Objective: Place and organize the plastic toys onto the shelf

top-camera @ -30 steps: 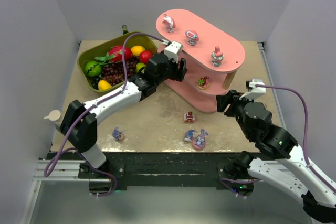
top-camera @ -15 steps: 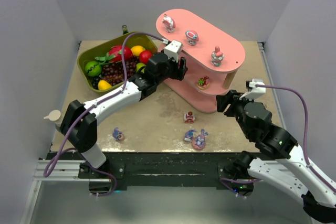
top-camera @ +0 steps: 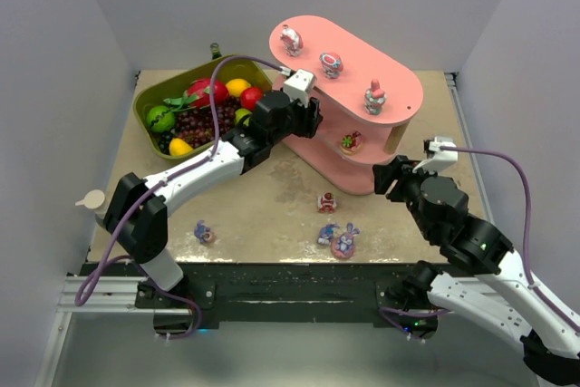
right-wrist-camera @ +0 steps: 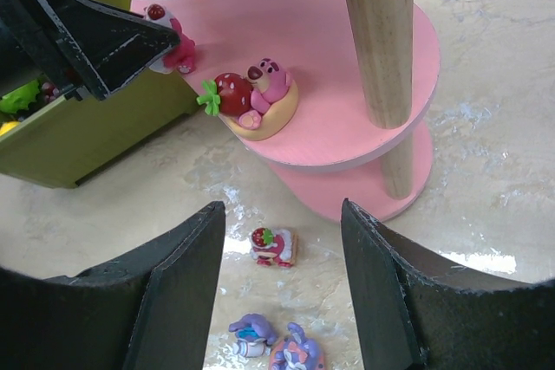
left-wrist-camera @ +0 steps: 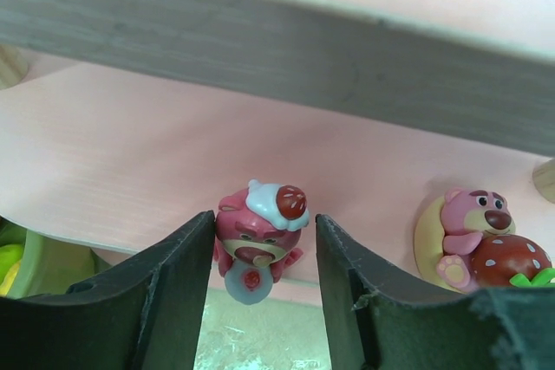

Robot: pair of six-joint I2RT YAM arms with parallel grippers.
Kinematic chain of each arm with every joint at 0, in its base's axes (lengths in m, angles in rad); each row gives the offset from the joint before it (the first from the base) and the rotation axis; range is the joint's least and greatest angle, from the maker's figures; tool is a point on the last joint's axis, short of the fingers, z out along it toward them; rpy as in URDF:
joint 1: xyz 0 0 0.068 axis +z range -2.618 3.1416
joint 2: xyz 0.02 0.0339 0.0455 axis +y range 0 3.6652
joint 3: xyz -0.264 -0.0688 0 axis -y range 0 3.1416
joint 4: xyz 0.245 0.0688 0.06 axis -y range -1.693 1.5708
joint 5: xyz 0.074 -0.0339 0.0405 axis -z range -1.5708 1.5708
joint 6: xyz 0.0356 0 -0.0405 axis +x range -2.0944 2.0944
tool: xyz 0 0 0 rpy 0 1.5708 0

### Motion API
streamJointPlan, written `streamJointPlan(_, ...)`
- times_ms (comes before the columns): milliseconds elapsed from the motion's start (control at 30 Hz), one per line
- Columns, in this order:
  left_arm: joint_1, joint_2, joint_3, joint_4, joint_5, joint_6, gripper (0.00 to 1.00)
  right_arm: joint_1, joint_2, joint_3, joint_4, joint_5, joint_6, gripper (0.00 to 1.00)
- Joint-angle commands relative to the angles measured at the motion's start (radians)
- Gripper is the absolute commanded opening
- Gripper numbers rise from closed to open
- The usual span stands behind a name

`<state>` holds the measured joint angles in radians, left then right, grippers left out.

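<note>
The pink shelf (top-camera: 362, 74) stands at the back right, with three toys on its top board (top-camera: 331, 64). My left gripper (top-camera: 311, 122) is open at the middle board (left-wrist-camera: 130, 162). A pink bear toy (left-wrist-camera: 258, 227) stands on that board's edge between the jaws; the left finger touches it and the right finger is clear of it. A bear-with-strawberry toy (left-wrist-camera: 481, 240) sits to its right. My right gripper (right-wrist-camera: 282, 207) is open and empty above a strawberry-cake toy (right-wrist-camera: 274, 247) on the table. A purple toy (right-wrist-camera: 251, 334) and the bunny (right-wrist-camera: 299, 354) lie nearer.
An olive-green basket (top-camera: 145, 106) of plastic fruit sits at the back left, against the shelf. One small toy (top-camera: 204, 232) lies near the front left. A wooden upright (right-wrist-camera: 377, 32) stands close in front of my right gripper. A beige peg (top-camera: 91, 199) sticks out at the table's left edge.
My left gripper has shifted very slightly at the shelf's middle board. The right arm and the toys on the table have not moved.
</note>
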<state>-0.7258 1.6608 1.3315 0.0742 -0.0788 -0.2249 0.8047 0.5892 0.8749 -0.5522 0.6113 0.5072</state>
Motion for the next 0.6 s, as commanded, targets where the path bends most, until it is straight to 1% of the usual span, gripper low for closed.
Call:
streamJointPlan(0,0.005,-0.007,-0.003,0.091,0.019,-0.004,0.53,-0.002,0.001,-0.002,0.037,0.016,-0.006,0.6)
streamJointPlan(333,0.005,0.001,-0.029,0.145,-0.012,0.022,0.52,-0.002,-0.002,-0.005,0.037,0.022,-0.015,0.6)
streamJointPlan(567,0.005,0.001,-0.038,0.151,-0.035,0.025,0.52,-0.002,0.0,-0.007,0.037,0.021,-0.015,0.6)
